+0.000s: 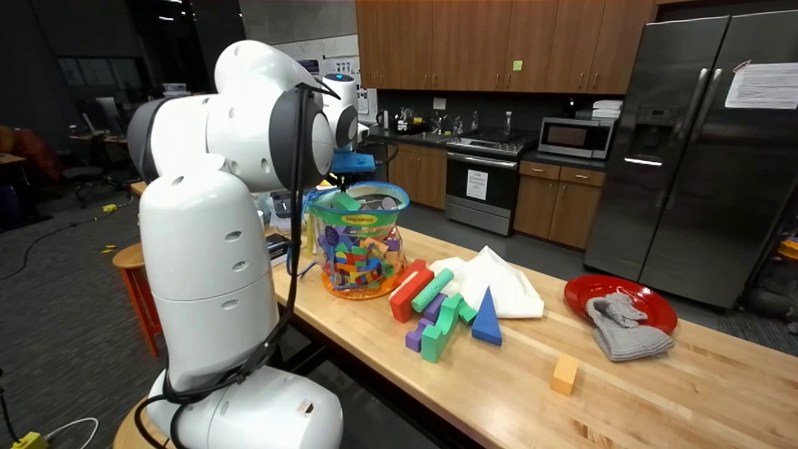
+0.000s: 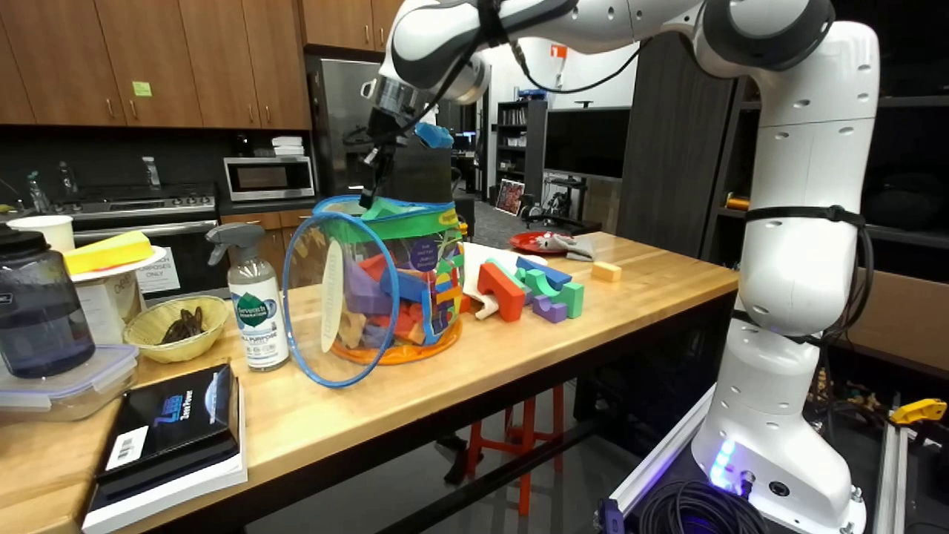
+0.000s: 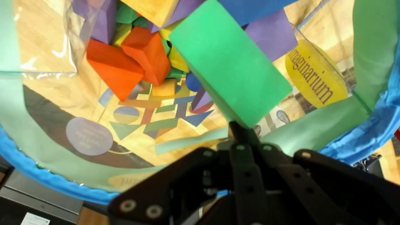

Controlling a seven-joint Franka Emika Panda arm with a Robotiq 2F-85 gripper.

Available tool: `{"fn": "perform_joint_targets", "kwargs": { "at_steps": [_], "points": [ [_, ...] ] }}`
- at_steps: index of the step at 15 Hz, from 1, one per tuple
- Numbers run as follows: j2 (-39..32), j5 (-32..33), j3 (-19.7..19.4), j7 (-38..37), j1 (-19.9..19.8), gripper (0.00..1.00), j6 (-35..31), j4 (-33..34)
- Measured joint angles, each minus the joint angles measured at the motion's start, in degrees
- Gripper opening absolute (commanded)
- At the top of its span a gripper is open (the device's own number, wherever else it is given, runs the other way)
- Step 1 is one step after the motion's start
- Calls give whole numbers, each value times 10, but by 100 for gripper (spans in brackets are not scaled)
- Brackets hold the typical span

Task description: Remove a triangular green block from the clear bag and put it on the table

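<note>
So that it can presumably leave the clear bag (image 1: 360,219), the green block (image 3: 231,62) (upper centre, wrist view) is pinched at one end by the hand (image 3: 243,131).

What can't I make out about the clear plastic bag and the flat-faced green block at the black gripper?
Underside of the green block: hidden by its broad face, wrist view.
How deep the gripper bites: dark, blurred tips, wrist view.
Inside of the multicoloured block pile: covered by its outer layer, every view.
Print on the purple label of the bag: too small, both exterior views.
</note>
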State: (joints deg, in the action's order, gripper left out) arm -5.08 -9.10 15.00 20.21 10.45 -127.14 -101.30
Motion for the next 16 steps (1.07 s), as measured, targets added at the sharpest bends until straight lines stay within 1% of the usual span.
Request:
{"fn": "perform_joint_targets", "kwargs": {
  "at_steps": [5,10,16],
  "points": [
    [23,0,-9,-25,0,0,-16,-1],
    [46,0,-15,-65,0,0,-20,-3],
    [96,0,-36,-91,-2,0,-26,-38]
  ]
}}
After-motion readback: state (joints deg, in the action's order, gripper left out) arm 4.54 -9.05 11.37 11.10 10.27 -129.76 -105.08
